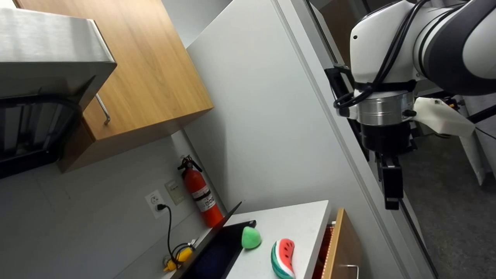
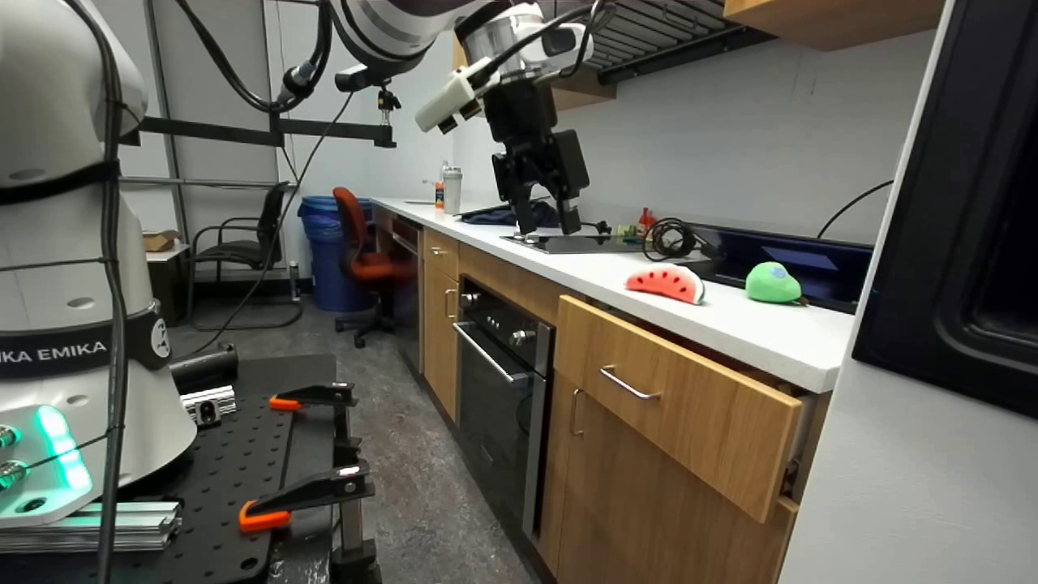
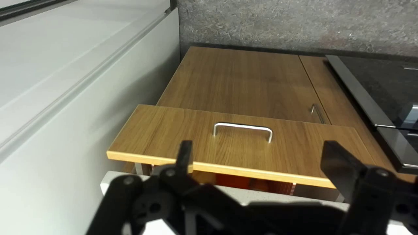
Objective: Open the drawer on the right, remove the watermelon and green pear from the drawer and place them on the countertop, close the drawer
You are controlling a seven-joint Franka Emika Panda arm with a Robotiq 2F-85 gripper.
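Note:
The drawer (image 2: 673,397) is partly pulled out below the countertop (image 2: 754,331); a narrow gap behind its front (image 1: 347,248) shows something reddish inside, too little to name. On the countertop lies the watermelon (image 2: 663,281), a red slice with green rind, seen also in an exterior view as a slice (image 1: 286,257). Beside it, farther from the cooktop, rests the green pear (image 2: 772,284). My gripper (image 3: 258,148) is open and holds nothing, its fingers spread apart. In the wrist view the drawer's metal handle (image 3: 243,125) appears between the fingers, without contact being visible.
Behind the fruit stands a dark laptop-like device (image 1: 221,252). A tall white panel (image 3: 81,107) borders the drawer's side. An oven (image 2: 499,381) and a black cooktop (image 2: 584,244) lie along the counter. A wooden cabinet (image 1: 155,69) hangs above; a fire extinguisher (image 1: 202,193) stands by the wall.

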